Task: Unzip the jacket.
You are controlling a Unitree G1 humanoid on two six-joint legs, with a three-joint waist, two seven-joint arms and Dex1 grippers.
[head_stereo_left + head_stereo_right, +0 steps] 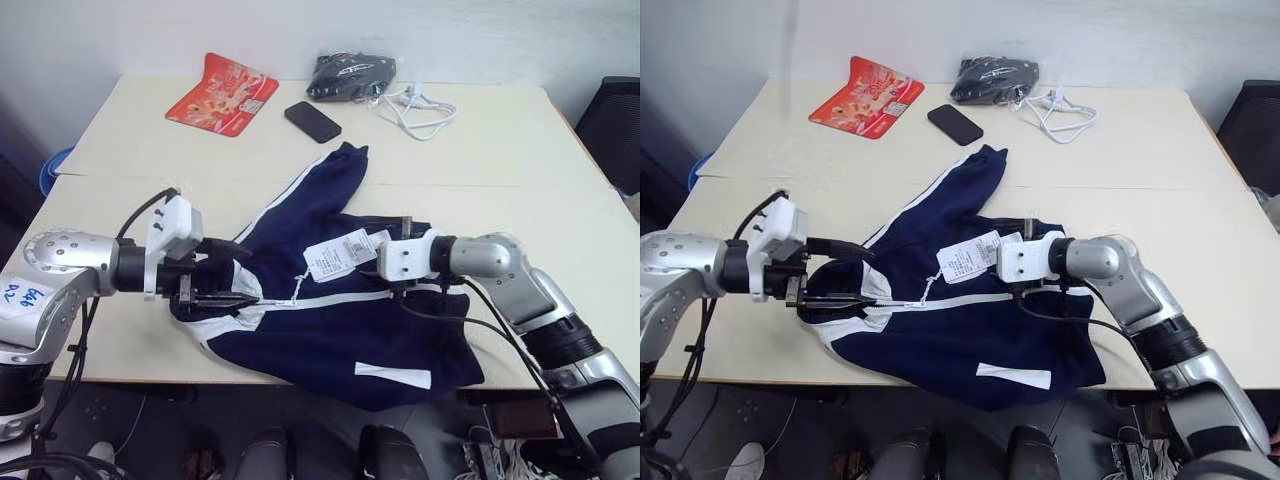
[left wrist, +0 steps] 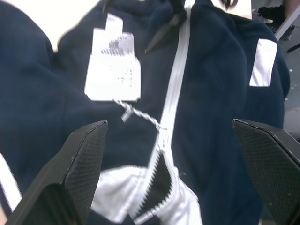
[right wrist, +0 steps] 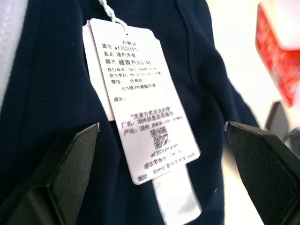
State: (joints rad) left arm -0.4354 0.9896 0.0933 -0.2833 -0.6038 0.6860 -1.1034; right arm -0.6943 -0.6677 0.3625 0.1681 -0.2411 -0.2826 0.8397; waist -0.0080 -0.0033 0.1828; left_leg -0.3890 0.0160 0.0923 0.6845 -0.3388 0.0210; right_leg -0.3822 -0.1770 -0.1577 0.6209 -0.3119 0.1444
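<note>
The navy jacket [image 1: 340,330] with white stripes lies spread on the table's near half, and its side hangs over the front edge. Its white zipper [image 2: 177,79] runs across the chest and is parted a little at the white collar end [image 2: 157,187]. A white paper tag [image 3: 140,108] hangs on a string from the zipper's pull. My left gripper [image 1: 235,272] is open just above the collar end, one finger on each side of the zipper. My right gripper [image 1: 1008,256] is open over the chest, close to the tag, and holds nothing.
At the back of the table [image 1: 520,150] lie a red packet [image 1: 222,93], a black phone [image 1: 312,121], a black bundle in clear plastic [image 1: 350,75] and a white cable [image 1: 420,110]. A dark chair [image 1: 615,130] stands at the right.
</note>
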